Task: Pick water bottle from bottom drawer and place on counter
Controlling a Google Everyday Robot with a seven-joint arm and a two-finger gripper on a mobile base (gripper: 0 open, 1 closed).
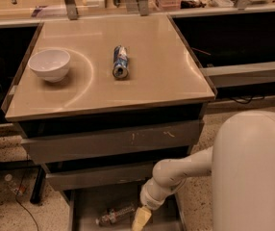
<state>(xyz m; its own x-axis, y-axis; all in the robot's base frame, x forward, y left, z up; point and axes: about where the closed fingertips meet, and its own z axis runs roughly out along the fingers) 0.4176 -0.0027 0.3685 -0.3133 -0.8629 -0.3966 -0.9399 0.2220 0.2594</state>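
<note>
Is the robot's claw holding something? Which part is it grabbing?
Nothing, it seems. The claw is down in the bottom drawer, beside the bottle, which lies on the drawer floor.

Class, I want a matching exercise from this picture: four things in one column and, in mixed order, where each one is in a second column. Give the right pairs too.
Things
1. white bowl
2. drink can
3. water bottle
4. gripper

Places
A. lying on the floor of the open bottom drawer
B. upright on the counter, towards the left of the view
C. lying on its side near the middle of the counter
D. low in the bottom drawer, at the right end of the water bottle

Pairs: 1-B, 2-C, 3-A, 4-D
</note>
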